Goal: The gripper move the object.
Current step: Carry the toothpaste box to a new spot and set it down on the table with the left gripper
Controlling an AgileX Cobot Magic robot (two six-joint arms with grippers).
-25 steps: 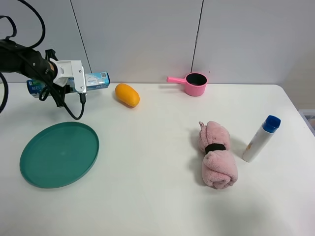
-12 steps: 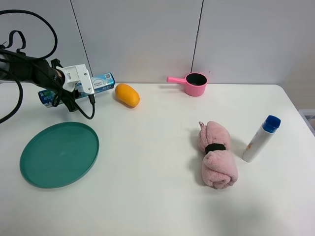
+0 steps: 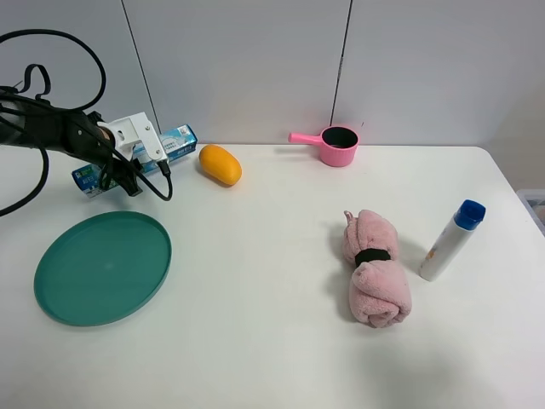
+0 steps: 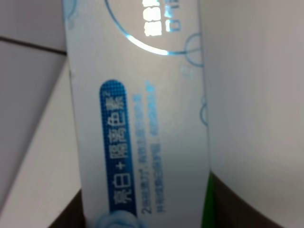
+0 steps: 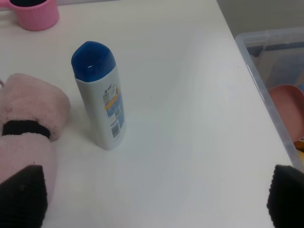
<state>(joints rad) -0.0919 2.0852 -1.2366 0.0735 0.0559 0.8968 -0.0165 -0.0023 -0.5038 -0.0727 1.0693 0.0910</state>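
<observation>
The object is a long blue, white and green toothpaste box (image 3: 175,141), held above the table's back left, its left end tilted lower. My left gripper (image 3: 128,164), black jaws with a white block, is shut on the box's middle. In the left wrist view the box (image 4: 142,118) fills the middle of the frame with blue print, and the jaw tips show at the bottom corners. My right gripper (image 5: 154,199) is out of the exterior high view. In the right wrist view its two black fingertips (image 5: 21,194) stand far apart, open and empty, above the table near a white bottle.
A green plate (image 3: 102,266) lies in front of the box. An orange fruit (image 3: 220,164) sits right beside the box. A pink scoop cup (image 3: 338,145), a rolled pink towel (image 3: 375,268) and a white bottle with a blue cap (image 3: 450,240) (image 5: 102,109) stand to the right. A clear bin (image 5: 266,85) sits off the table's right edge.
My left gripper has carried the box a little right and down, and the box's left end has dropped lower. Nothing else has moved.
</observation>
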